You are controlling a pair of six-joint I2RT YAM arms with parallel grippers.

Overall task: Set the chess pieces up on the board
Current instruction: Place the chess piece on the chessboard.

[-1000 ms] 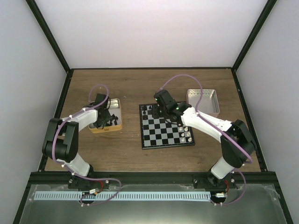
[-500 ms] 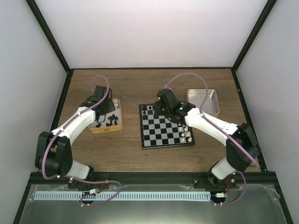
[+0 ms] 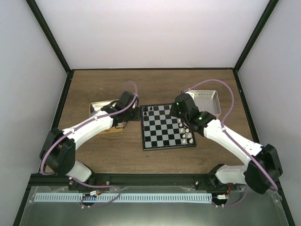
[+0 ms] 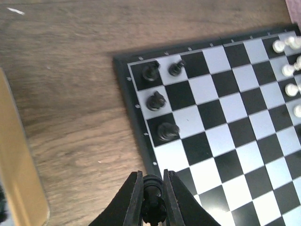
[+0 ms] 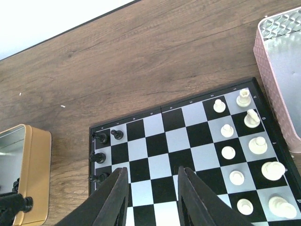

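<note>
**Left end effector holding a black piece at the board's left border**

- A black chess piece [image 4: 153, 207] is clamped between the fingers of the left end effector [image 4: 152, 181], which are set narrow. It is held just over the left border of the board [image 3: 167, 136].
- The right end effector [image 5: 153, 193] is seen partly open above the board, with nothing between its fingers.
- Four black pieces [image 4: 156, 100] are placed in the board's far-left corner. Three are lined down the edge column and one is beside the farthest.
- White pieces [image 5: 236, 177] are lined up in two columns along the right side.
- The board is laid flat on the table [image 3: 117, 84], between a gold tin [image 5: 40, 179] on the left and a metal tin [image 3: 211, 101] at the far right.
</note>
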